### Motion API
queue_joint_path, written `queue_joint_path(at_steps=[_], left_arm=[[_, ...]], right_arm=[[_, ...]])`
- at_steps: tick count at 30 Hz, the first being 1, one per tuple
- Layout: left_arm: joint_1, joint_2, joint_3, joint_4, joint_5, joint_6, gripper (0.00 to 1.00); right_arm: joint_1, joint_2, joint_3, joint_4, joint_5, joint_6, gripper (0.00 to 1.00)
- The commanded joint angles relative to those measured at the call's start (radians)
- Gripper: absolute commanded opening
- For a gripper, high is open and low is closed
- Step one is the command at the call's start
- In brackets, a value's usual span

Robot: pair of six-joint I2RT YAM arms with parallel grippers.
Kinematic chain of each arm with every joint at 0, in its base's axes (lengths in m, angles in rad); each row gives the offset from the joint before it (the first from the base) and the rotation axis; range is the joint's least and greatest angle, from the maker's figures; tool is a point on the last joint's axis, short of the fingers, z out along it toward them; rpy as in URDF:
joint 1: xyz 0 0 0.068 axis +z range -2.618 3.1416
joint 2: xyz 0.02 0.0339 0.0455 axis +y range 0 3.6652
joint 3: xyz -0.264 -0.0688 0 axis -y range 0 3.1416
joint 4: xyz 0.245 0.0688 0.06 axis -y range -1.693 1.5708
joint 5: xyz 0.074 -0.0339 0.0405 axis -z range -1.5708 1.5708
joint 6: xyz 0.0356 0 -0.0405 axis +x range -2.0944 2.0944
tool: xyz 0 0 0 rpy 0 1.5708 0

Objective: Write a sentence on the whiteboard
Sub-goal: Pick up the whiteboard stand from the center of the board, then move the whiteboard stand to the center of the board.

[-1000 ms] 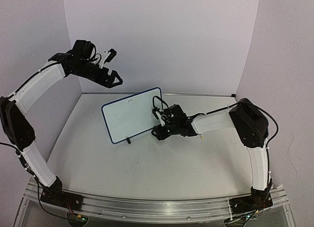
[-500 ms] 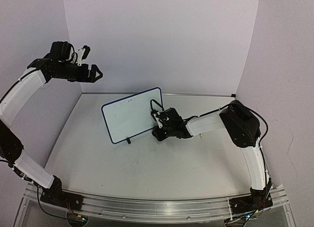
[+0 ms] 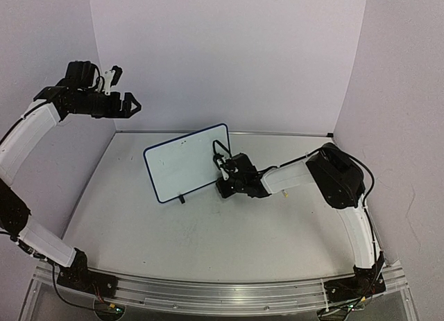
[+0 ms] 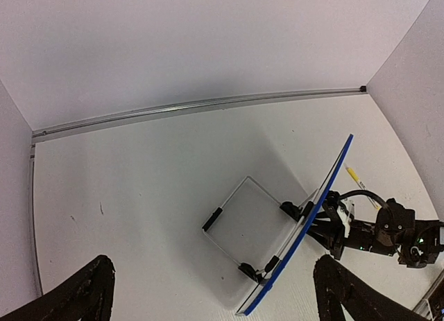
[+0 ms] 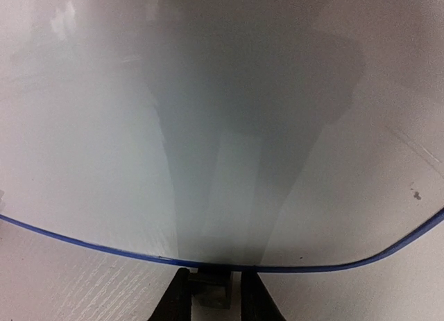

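A: What do you have around the board?

B: Your small rectangular whiteboard [image 3: 182, 165], white with a thin dark-blue frame, stands tilted back in the middle of the white surface [image 3: 208, 245]. Pale lilac walls [image 3: 229, 50] close in three sides, and a metal rail [image 3: 208, 292] runs along the near edge.

A: What stands in your way?

B: Your right pincer [image 5: 215, 278] sits low at the board's lower right corner and hides that corner from above. Your left pincer [image 3: 136, 105] hangs high by the left wall, well apart from the board, with its jaws spread wide.

A: And the right one's grip?

B: Its wrist camera shows you the fingers [image 5: 179, 297] flanking a small dark block [image 5: 214, 293] just under the blue edge. I cannot tell whether they pinch it.

A: What does the left wrist camera add?

B: It sees the board from behind, nearly edge-on. You get a thin wire prop [image 4: 213, 220] at its back and a thin white-and-yellow stick [image 4: 354, 177] just beside the blue edge, near the right pincer. The right wrist camera gives you only the glossy face, close up, with grey reflections.
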Motion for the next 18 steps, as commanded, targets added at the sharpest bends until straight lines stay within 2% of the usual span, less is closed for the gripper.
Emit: queue_joint_path(at_steps=[1,9,18], left_arm=[[0.009,-0.047,-0.017,0.028,0.013,0.009,0.99],[0.020,-0.082,-0.074,0.084,-0.001,0.003,0.99],[0.041,-0.103,-0.111,0.108,-0.011,0.011,0.99]], right_arm=[[0.002,-0.009,-0.036,0.056,0.027,-0.016,0.18],[0.016,-0.073,-0.132,0.087,0.060,-0.040,0.01],[0.053,-0.197,-0.289,0.076,0.163,-0.021,0.00]])
